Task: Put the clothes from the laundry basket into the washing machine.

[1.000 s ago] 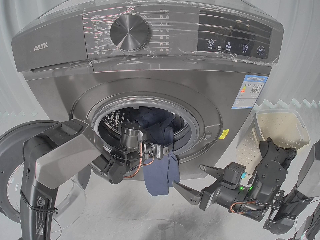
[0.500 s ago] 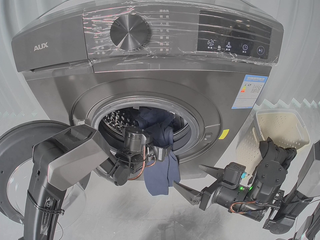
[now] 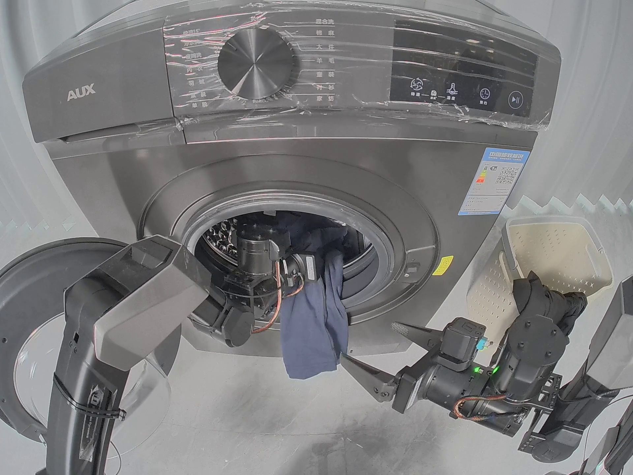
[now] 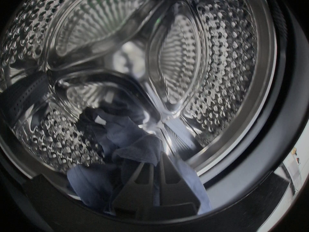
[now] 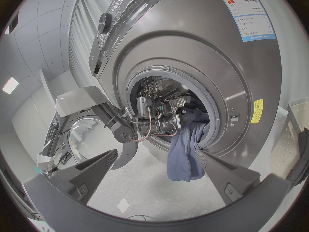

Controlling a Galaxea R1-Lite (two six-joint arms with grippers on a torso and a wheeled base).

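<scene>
Navy-blue, the garment (image 4: 138,147) is pinched by your left gripper (image 4: 154,161). The left wrist view shows you its two fingers pressed together over a fold of the cloth at the mouth of the drum (image 4: 212,65), with more of it bunched on the drum's floor behind. The head view gives you what that camera misses: a long part of the garment hangs out over the lower rim of the washing machine (image 3: 316,159) and down its front. Your right gripper (image 3: 370,343) sits low in front of the machine, just beside the hanging cloth. The right wrist view shows its fingers spread wide with nothing between them. The laundry basket (image 3: 560,252) stands just beside the machine's right side.
</scene>
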